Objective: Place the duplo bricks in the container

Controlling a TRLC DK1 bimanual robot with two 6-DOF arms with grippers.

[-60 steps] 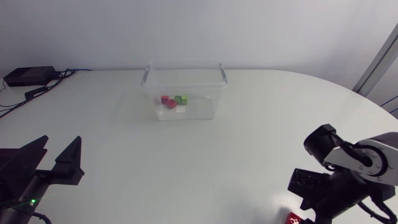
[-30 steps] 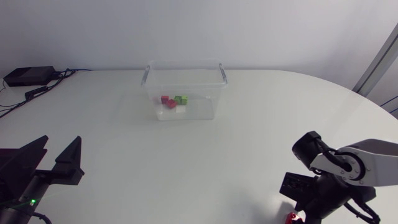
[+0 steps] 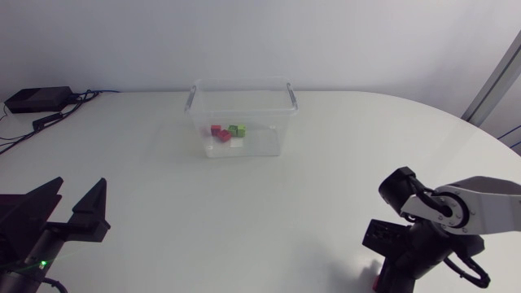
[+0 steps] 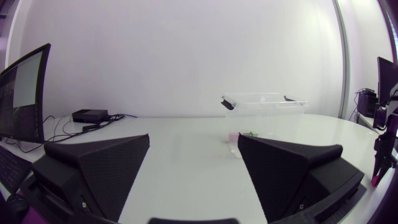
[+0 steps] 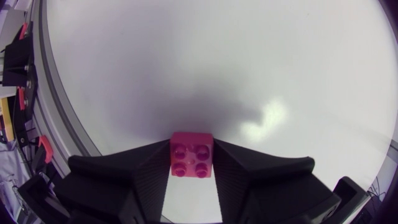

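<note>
As the right hand [image 5: 191, 145] pinches it, the red brick [image 5: 191, 155] points studs-up.

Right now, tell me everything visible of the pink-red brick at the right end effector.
The pink-red plastic duplo brick is square, with four round studs in a two-by-two grid facing the wrist camera. It sits between the two black fingers of the right end effector, which touch its opposite sides. Whether it touches the white table is unclear.

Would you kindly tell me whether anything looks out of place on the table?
Nothing looks spilled or damaged. One red brick is outside the container, clamped in the right gripper.
</note>
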